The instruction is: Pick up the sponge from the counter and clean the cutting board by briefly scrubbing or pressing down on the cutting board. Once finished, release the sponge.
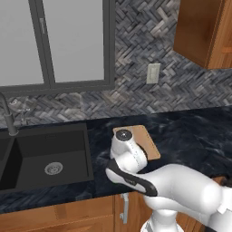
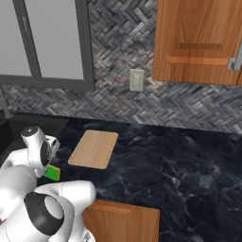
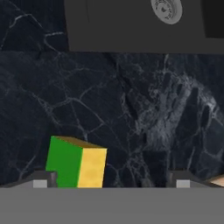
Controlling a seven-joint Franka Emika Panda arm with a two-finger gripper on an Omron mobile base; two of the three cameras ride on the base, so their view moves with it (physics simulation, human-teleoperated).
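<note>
The sponge [image 3: 77,162], green with a yellow side, lies on the black marbled counter [image 3: 131,109] low in the hand view. My gripper [image 3: 111,183] hangs just above it and is open. The sponge sits just inside the left fingertip [image 3: 41,180], far from the right one, and nothing is gripped. In the right base view the sponge [image 2: 52,172] shows beside my wrist, a little left of and nearer than the tan cutting board [image 2: 93,148]. In the left base view my arm covers part of the cutting board [image 1: 147,139].
The matte black sink basin [image 1: 45,158] with its drain [image 3: 166,11] lies just left of the sponge, a faucet [image 1: 9,118] behind it. A wooden wall cabinet [image 2: 198,42] hangs at the upper right. The counter [image 2: 189,165] stretches right of the board.
</note>
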